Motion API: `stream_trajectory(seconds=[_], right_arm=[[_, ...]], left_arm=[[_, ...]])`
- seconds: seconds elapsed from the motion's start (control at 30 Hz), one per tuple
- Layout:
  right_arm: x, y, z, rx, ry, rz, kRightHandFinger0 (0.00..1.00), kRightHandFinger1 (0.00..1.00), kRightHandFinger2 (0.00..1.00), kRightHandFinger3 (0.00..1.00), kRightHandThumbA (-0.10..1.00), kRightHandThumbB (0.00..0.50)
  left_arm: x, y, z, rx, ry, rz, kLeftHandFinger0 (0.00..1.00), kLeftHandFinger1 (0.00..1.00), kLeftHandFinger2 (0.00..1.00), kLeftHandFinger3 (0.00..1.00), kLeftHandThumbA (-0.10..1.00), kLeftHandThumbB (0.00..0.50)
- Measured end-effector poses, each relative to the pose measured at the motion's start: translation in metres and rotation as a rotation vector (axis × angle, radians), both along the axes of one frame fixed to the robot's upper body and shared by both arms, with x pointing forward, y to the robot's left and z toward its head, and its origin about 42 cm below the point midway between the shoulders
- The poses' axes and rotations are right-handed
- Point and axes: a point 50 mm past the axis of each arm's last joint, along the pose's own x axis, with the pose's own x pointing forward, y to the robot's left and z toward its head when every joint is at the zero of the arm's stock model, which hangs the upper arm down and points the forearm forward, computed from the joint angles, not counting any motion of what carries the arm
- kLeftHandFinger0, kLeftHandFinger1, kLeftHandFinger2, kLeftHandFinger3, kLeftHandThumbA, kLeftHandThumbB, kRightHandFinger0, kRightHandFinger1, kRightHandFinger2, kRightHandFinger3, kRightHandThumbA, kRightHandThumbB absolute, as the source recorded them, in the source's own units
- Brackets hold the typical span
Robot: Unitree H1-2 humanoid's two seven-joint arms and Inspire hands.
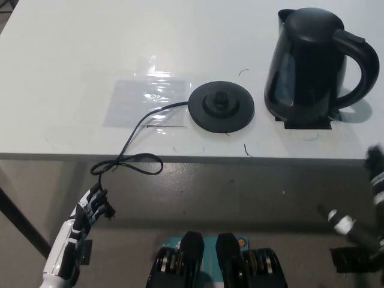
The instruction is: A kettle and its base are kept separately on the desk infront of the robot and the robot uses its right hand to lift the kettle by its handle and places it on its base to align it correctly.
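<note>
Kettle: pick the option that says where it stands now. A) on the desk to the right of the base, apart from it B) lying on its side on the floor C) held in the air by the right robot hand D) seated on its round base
A: the kettle stands upright on the desk, right of the round base, with bare desk between them.

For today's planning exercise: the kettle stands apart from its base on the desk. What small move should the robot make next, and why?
Probably raise the right robot hand from the picture's right edge, below the desk, toward the kettle's handle, which faces that side. The kettle stands untouched to the right of the base; the left robot hand rests low.
</note>
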Motion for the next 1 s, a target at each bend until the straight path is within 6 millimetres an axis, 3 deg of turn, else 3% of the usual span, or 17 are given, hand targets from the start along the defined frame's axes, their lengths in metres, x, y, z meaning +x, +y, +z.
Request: stream_trajectory(seconds=[0.13, 0.2, 0.27, 0.4, 0.57, 0.73, 0.8, 1.0], right_arm=[[0.017, -0.013, 0.039, -0.017, -0.094, 0.006, 1.00, 1.00, 1.00, 1.00, 1.00, 0.322], [0.026, -0.020, 0.051, -0.011, -0.109, 0.012, 1.00, 1.00, 1.00, 1.00, 1.00, 0.305], [0.036, -0.025, 0.062, 0.001, -0.113, 0.015, 1.00, 1.00, 1.00, 1.00, 1.00, 0.319], [0.062, -0.039, 0.079, 0.028, -0.107, 0.020, 1.00, 1.00, 1.00, 1.00, 1.00, 0.271], [0.105, -0.054, 0.087, 0.044, -0.038, 0.019, 1.00, 1.00, 1.00, 1.00, 1.00, 0.267], [0.140, -0.056, 0.088, 0.068, 0.024, 0.027, 1.00, 1.00, 1.00, 1.00, 1.00, 0.256], [0.151, -0.056, 0.087, 0.076, 0.049, 0.032, 1.00, 1.00, 1.00, 1.00, 1.00, 0.292], [0.179, -0.055, 0.086, 0.096, 0.111, 0.032, 1.00, 1.00, 1.00, 1.00, 1.00, 0.297]], left_arm=[[0.000, 0.000, 0.001, -0.003, -0.003, -0.006, 1.00, 1.00, 1.00, 1.00, 1.00, 0.114], [0.000, 0.000, 0.001, -0.004, -0.005, -0.006, 1.00, 1.00, 1.00, 1.00, 1.00, 0.106], [-0.001, 0.000, 0.001, -0.004, -0.006, -0.006, 1.00, 1.00, 1.00, 1.00, 1.00, 0.107], [0.000, 0.000, 0.001, -0.005, -0.008, -0.009, 1.00, 1.00, 1.00, 1.00, 1.00, 0.109], [0.000, 0.000, 0.001, -0.005, -0.010, -0.009, 1.00, 1.00, 1.00, 1.00, 1.00, 0.126], [0.000, 0.000, 0.001, -0.005, -0.010, -0.009, 1.00, 1.00, 1.00, 1.00, 1.00, 0.124], [0.000, 0.000, 0.001, -0.005, -0.010, -0.009, 1.00, 1.00, 1.00, 1.00, 1.00, 0.128], [0.001, 0.000, 0.002, -0.005, -0.012, -0.010, 1.00, 1.00, 1.00, 1.00, 1.00, 0.126]])
